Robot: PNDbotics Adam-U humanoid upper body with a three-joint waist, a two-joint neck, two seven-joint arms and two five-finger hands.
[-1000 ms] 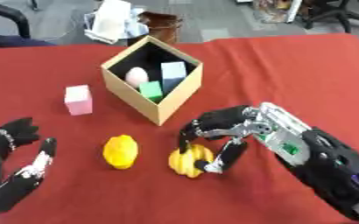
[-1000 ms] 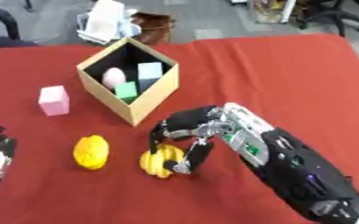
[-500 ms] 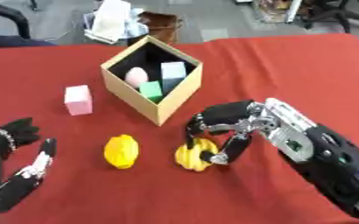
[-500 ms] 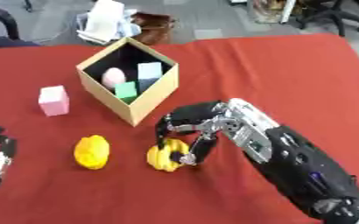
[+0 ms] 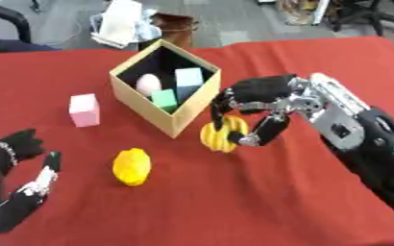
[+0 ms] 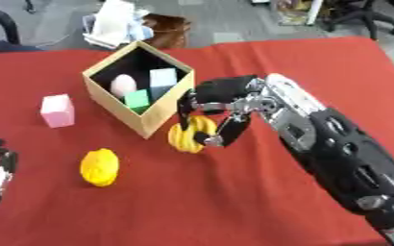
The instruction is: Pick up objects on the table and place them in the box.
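On the red cloth-covered table (image 5: 301,202), the open tan cardboard box (image 5: 177,123) sits upper centre. The right hand (image 5: 264,98), fingers curled round the ribbed yellow fruit-shaped toy (image 5: 223,135) at centre, grips it for boxing. The left hand (image 5: 19,192) rests open, lower left.

Box (image 5: 177,124) sits between cube (image 5: 84,110), left, and ribbed yellow toy, right.

A red cloth (image 5: 234,202) covers the counter from edge to edge. Beyond its far edge, on the grey floor (image 5: 234,24), lies a heap of white, paper-like stuff (image 5: 120,26) with a brown bag-like thing (image 5: 173,26) just beside it. Dark office chairs stand at the far left (image 5: 3,19) and far right (image 5: 364,14).
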